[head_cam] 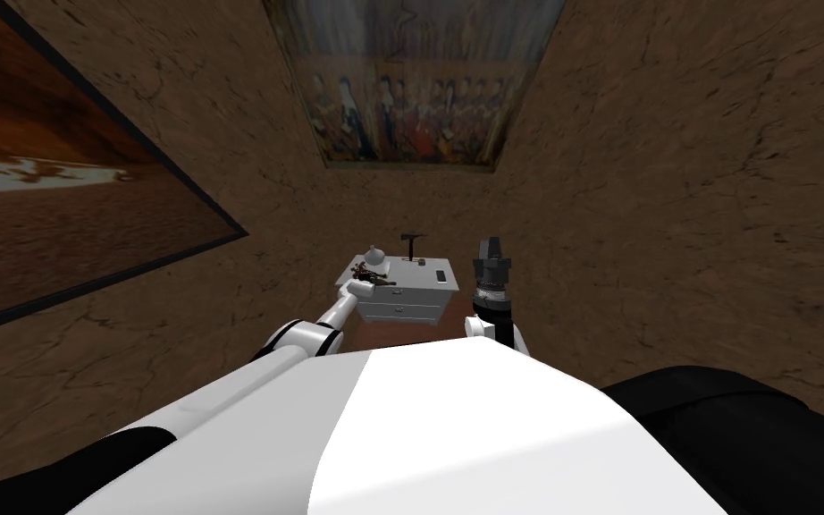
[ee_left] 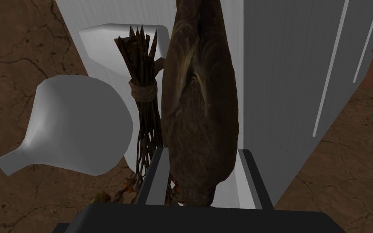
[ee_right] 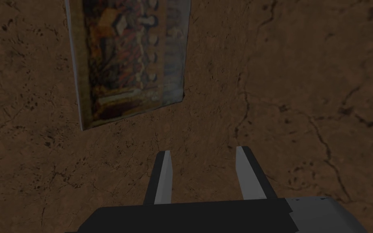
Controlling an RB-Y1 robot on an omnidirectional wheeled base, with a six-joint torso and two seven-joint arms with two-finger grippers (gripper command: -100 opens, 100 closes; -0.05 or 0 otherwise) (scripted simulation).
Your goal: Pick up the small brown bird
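Note:
The small brown bird (ee_left: 200,105) lies between the two fingers of my left gripper (ee_left: 202,150), which is open; the fingers stand close along its sides. The bird is over the top of a small white cabinet (head_cam: 406,308), near its left end. In the head view my left gripper (head_cam: 364,284) reaches over that corner of the cabinet. My right gripper (ee_right: 204,149) is open and holds nothing; that arm (head_cam: 491,268) is raised to the right of the cabinet.
A white vase (ee_left: 76,125) and a tied bundle of dark twigs (ee_left: 143,93) sit right beside the bird. Further along the cabinet top are a small dark stand (head_cam: 413,243) and a flat dark item (head_cam: 441,275). Brown walls close in on both sides.

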